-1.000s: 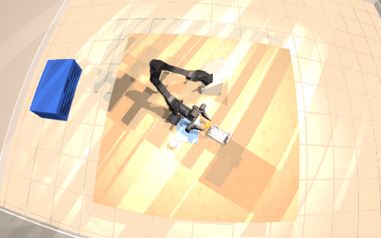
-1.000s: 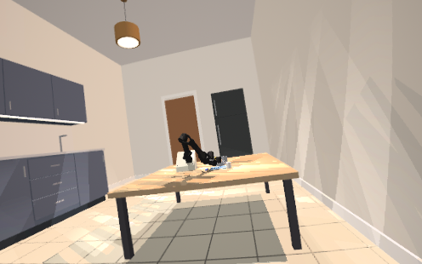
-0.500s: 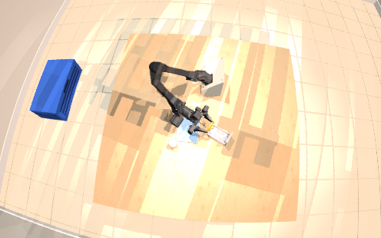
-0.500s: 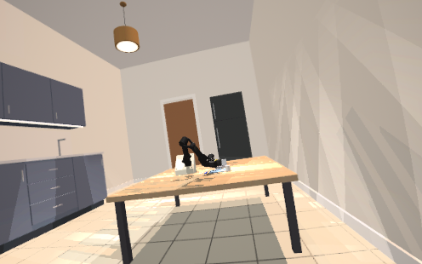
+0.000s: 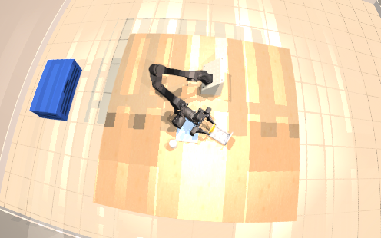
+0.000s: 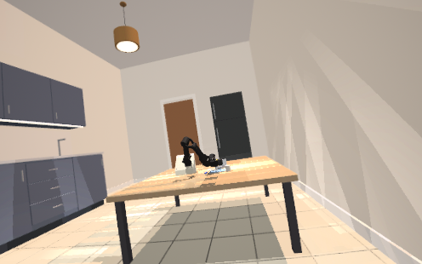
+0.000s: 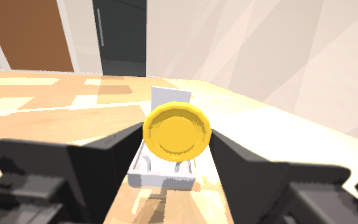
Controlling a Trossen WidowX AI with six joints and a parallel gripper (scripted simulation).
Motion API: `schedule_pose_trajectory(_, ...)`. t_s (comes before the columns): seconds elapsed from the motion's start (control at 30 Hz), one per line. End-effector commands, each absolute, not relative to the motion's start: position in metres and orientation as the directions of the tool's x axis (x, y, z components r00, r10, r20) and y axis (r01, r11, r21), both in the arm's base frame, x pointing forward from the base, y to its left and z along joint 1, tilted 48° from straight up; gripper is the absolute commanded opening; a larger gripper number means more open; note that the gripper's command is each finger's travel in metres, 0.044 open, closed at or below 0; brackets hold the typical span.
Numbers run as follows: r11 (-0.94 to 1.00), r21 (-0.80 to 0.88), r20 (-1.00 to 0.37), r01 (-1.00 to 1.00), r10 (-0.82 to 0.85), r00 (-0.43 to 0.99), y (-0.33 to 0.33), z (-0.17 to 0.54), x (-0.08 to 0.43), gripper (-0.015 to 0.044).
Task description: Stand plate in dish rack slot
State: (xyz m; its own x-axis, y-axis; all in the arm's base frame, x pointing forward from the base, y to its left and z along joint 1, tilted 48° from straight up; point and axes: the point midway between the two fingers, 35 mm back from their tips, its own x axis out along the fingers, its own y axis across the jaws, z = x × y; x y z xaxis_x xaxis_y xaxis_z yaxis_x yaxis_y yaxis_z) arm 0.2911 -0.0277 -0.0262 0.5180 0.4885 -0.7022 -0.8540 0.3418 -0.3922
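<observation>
Jaws clamped on yellow plate [image 7: 176, 131], held on edge, face toward wrist camera. Dish rack [image 7: 163, 166] sits directly ahead at 12 o'clock, just below plate, its long axis running away from the jaws; rails partly hidden behind plate

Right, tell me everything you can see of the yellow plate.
The plate is round, plain glossy yellow, with a raised rim around a shallow flat centre. It stands on edge, face toward the wrist camera, clamped between the dark fingers of the claw. It hangs over the white dish rack, hiding part of it; whether they touch is unclear.
</observation>
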Motion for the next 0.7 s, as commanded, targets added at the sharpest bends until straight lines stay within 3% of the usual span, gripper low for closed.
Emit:
schedule_pose_trajectory(0.0, 0.342, -0.38, -0.706, -0.859, 0.493, 0.509, -0.0214, -0.035, 0.2905, 0.0)
schedule_pose_trajectory(0.67, 0.336, -0.404, -0.697, -0.851, 0.489, 0.524, -0.0139, -0.0435, 0.2929, 0.0)
